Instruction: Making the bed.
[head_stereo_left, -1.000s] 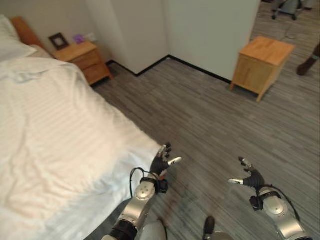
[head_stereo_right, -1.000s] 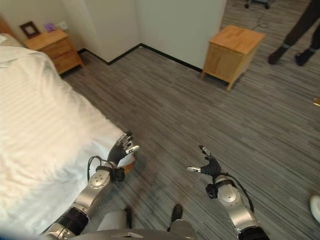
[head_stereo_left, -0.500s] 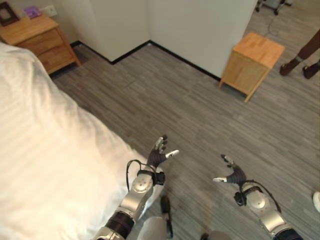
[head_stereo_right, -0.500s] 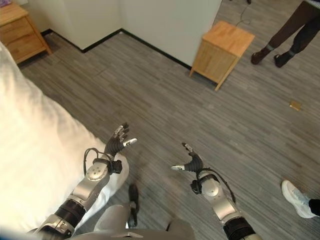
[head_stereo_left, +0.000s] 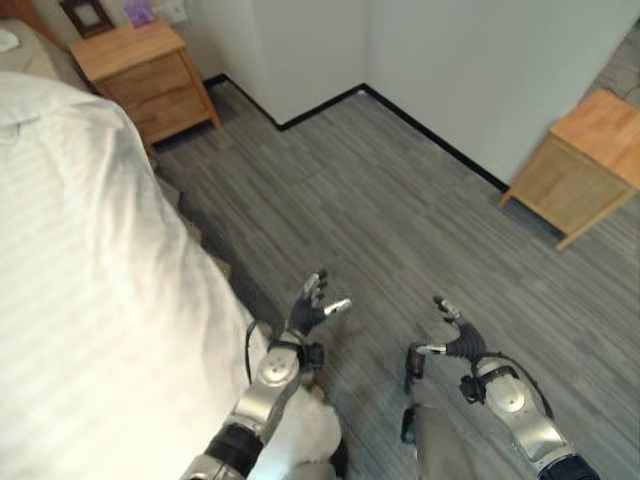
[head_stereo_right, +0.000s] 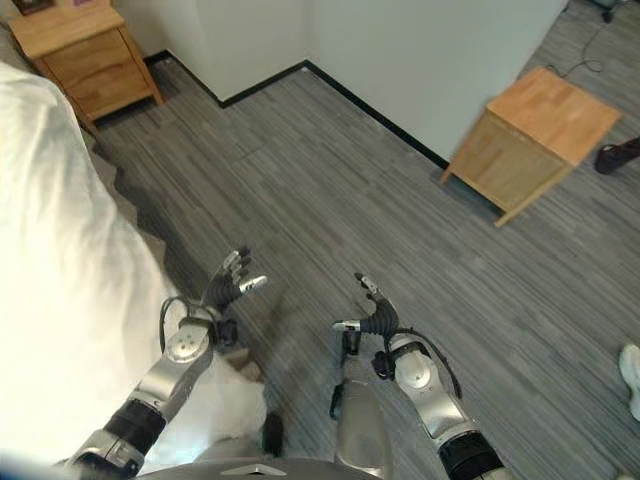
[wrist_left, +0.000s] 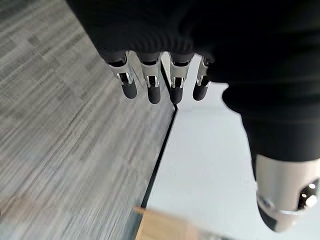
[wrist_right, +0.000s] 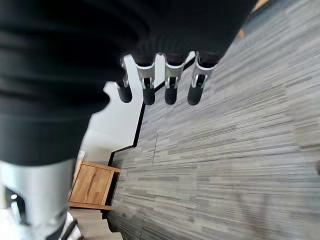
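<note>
the white duvet (head_stereo_left: 90, 300) covers the bed and hangs over its side edge toward the grey plank floor (head_stereo_left: 400, 200), with a corner of it bunched low beside the robot's left arm. it looks mostly smooth, with a crease near the head end, close to the wooden nightstand (head_stereo_left: 145, 75) that stands between the bed and the white wall (head_stereo_left: 470, 70).

the left hand (head_stereo_left: 310, 312) hovers over the floor just off the duvet's edge, fingers straight and loosely spread, thumb out, holding nothing. the right hand (head_stereo_left: 455, 340) hangs farther from the bed, also over bare floor, fingers relaxed and apart, thumb sticking sideways, empty too. in the left wrist view the fingers (wrist_left: 152, 87) point out in an even row past the floor toward the wall's black skirting. a second wooden cabinet (head_stereo_right: 535, 135) stands against the wall well away from the bed, and a person's white shoe (head_stereo_right: 630, 375) shows at the floor's far side from the bed.

judging from this, neither hand has cloth, so any tug now would catch nothing. the likely trouble: reaching for the hanging edge with fingers this open may only brush it and drag the smooth top askew, or the bunched corner by the left arm may snag on it and pull the duvet off the mattress.
</note>
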